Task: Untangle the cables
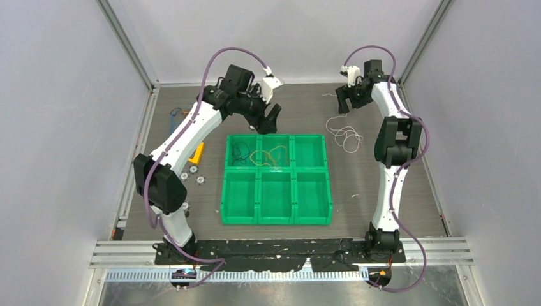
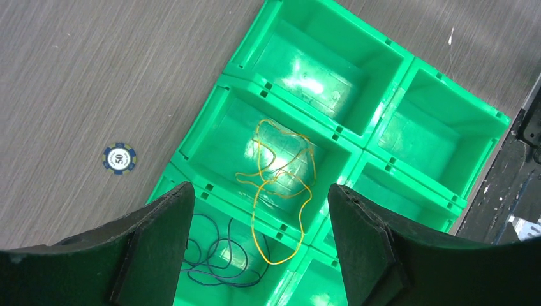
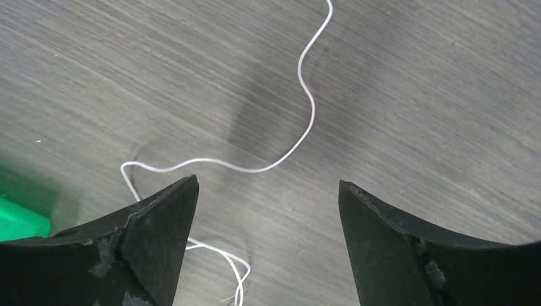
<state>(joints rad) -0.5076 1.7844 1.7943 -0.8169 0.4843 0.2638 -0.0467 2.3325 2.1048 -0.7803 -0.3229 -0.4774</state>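
Cables part-sorted: in the overhead view, the green tray [image 1: 275,222] of 6 compartments sits at centre frame. A yellow cable [image 1: 271,155] is coiled in its top middle cell and a dark cable [image 1: 240,152] in the top left one. The white cable [image 1: 344,135] lies loose on the bare tabletop [image 1: 395,191] at the upper right of the frame, near the tray's top right corner and apart from the other 2.

My left gripper [image 2: 261,191] hangs above the yellow coil, jaws wide with nothing between them. My right gripper [image 3: 268,182] hovers over the white strand, jaws equally wide and empty. The wire snakes across the middle of its wrist view.

By my reading, the step in hand is the pickup of the white cable. The next move calls for my right arm to drop and centre 1 thin run of wire between my jaws. They must then pinch fully shut, since so fine a strand could slip out. After that, I would carry it to a free cell.
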